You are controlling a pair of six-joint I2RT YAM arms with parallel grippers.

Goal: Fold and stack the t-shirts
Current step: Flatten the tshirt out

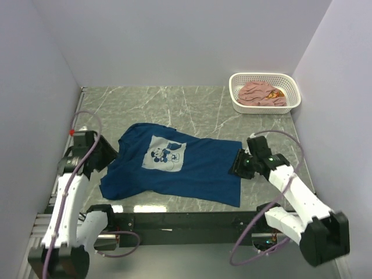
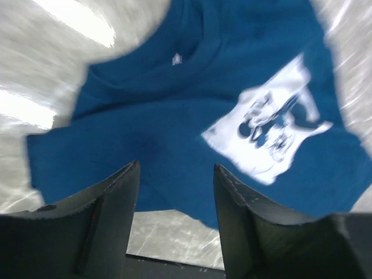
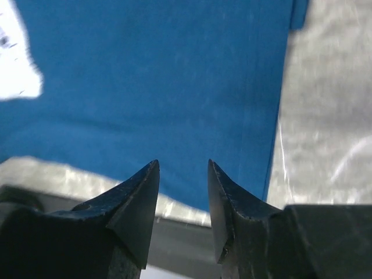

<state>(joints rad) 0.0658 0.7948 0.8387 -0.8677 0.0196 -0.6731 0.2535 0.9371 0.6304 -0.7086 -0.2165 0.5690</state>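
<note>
Shirts: navy tee (image 1: 174, 168) lies spread flat, print up, on the tabletop (image 1: 203, 110) toward the near edge, collar to the left. Pink tee (image 1: 258, 93) sits bunched in the white basket (image 1: 264, 108) at the far right corner. We see left jaws open and empty at the navy tee's collar end, right jaws open and empty at its hem.

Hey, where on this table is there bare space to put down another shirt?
Widest bare patch: the far table strip between the navy t-shirt and back wall, left of the basket. A smaller patch lies between basket and right gripper. The middle is crowded by the shirt, with the left gripper at its left edge.
</note>
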